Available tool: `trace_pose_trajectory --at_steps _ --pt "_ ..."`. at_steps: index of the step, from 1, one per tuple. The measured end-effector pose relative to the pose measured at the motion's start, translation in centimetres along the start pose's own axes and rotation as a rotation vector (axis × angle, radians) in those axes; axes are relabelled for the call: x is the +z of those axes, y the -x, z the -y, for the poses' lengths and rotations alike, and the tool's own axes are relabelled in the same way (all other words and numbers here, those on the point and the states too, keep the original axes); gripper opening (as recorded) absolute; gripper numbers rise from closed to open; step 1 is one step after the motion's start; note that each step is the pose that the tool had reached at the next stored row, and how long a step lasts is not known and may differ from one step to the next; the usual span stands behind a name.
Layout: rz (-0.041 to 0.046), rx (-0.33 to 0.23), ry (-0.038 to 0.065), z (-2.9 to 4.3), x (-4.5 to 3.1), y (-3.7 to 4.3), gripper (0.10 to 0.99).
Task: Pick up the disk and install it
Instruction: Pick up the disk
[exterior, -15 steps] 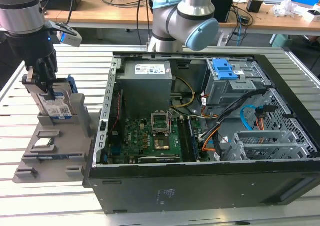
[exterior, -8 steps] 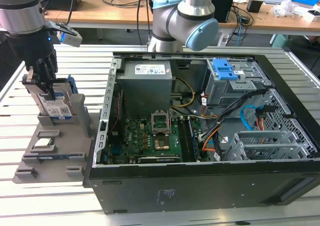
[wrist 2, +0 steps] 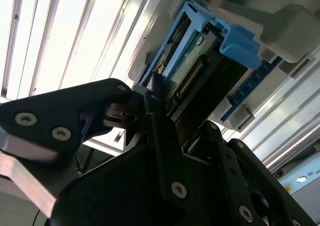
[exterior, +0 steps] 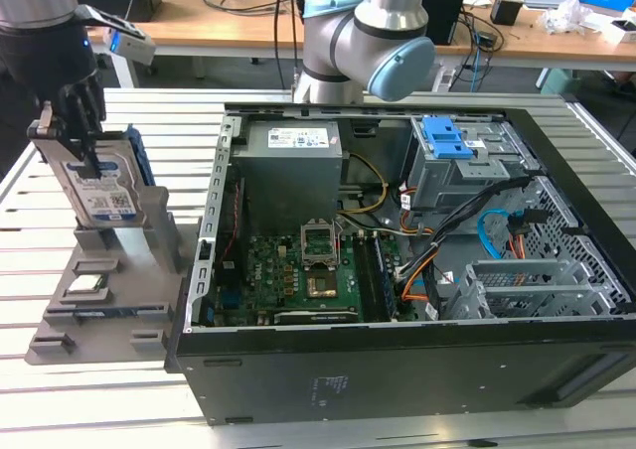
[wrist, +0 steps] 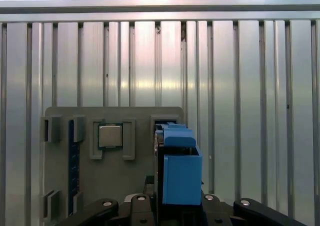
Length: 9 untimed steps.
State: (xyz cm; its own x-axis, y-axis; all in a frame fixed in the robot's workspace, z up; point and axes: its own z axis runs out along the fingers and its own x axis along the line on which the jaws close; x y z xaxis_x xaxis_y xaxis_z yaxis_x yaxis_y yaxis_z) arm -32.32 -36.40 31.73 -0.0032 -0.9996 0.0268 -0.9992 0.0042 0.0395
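Observation:
The disk (exterior: pixel 104 196), silver with a white and blue label and blue rails, stands on edge in a grey holder (exterior: pixel 109 310) at the exterior view's left. My gripper (exterior: pixel 78 131) comes down on its upper edge, black fingers on either side, shut on it. In the second wrist view the fingers (wrist 2: pixel 159 117) press against the disk (wrist 2: pixel 196 66), whose green board and blue rail show. The first wrist view looks down along the disk's blue rail (wrist: pixel 181 171), with the holder (wrist: pixel 135 181) beneath. Whether the disk has risen out of its slot I cannot tell.
A small square processor chip (wrist: pixel 110 136) lies in a pocket of the holder. The open computer case (exterior: pixel 209 270) stands at the exterior view's right, with a grey power-supply box (exterior: pixel 293 161), a motherboard (exterior: pixel 298 275), cables and a blue-tabbed drive bay (exterior: pixel 447 139). The arm's base (exterior: pixel 368 42) rises behind it.

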Motion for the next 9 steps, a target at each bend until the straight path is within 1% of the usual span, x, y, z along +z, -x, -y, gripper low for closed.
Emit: trace_pose_trajectory --at_steps 9 --pt "0.0002 0.000 0.000 -0.03 -0.78 0.04 0.357"
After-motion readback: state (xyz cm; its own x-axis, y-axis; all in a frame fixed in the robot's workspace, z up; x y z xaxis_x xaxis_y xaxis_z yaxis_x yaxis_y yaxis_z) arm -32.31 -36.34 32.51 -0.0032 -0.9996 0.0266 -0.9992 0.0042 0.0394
